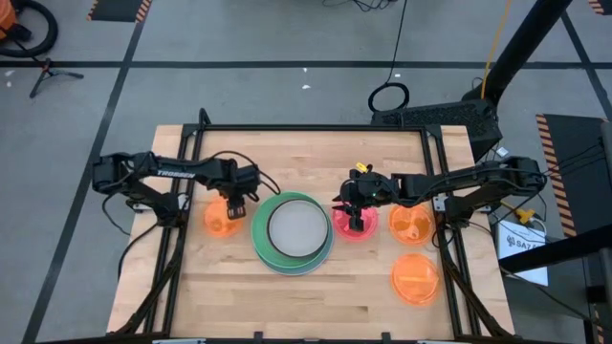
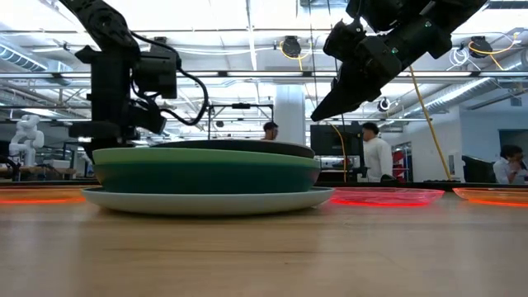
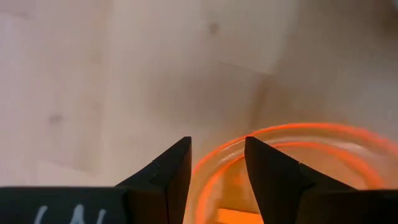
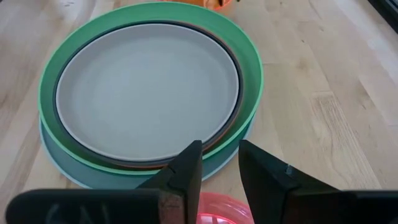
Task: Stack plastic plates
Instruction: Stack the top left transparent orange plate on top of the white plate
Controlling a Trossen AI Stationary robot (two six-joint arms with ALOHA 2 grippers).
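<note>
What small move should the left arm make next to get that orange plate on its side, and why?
Probably lower the left pincer a little and close. In the left wrist view its open fingers already straddle the rim of the small orange plate, which lies flat on the table beside the stack. The right pincer hovers over the pink plate.

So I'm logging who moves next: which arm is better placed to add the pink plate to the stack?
Right. Its claw hangs open over the pink plate, right beside the stack. The left claw is over an orange plate on the stack's far side.
</note>
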